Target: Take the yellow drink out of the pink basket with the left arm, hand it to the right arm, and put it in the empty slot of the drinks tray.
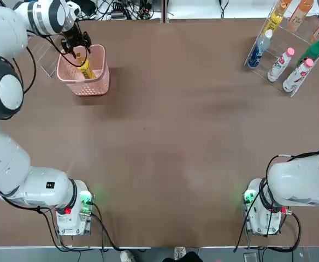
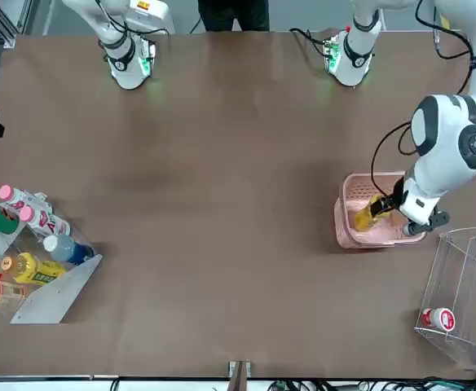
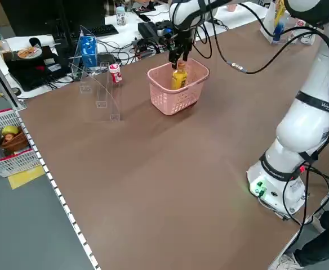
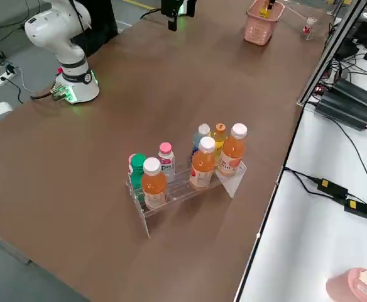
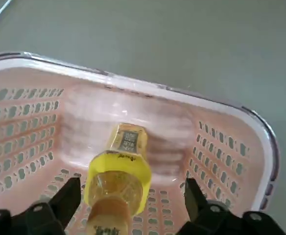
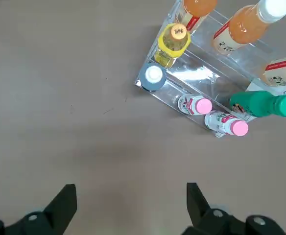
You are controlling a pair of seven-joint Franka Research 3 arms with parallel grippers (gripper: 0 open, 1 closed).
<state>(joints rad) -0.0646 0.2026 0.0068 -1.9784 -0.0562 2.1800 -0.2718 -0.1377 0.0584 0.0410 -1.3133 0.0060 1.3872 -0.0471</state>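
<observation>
Now, by item:

Yellow drink (image 5: 117,181): stands tilted inside the pink basket (image 1: 96,76), its cap end toward the left gripper; a small dark-printed label sits on its far end, too small to read.

Left gripper (image 5: 128,203): over the basket at the far left of the table, fingers spread wide on either side of the bottle's neck, not touching it.

Pink basket: perforated plastic, on the table near a clear acrylic rack (image 2: 462,285).

Clear acrylic rack: holds one small red-and-white bottle (image 2: 439,318); its print cannot be read.

Right gripper (image 6: 131,210): raised above the bare table near the drinks tray, fingers apart, holding nothing.

Drinks tray (image 6: 194,81): clear stepped stand at the far right, carrying orange bottles (image 4: 203,163) with white caps, a yellow bottle (image 6: 172,44), a blue bottle (image 6: 152,78), a green bottle (image 6: 263,104) and two white bottles with pink caps (image 6: 194,105).

Writing: red lettering runs along the pink-capped bottles, illegible in every view; the orange bottles' labels are equally unreadable.
</observation>
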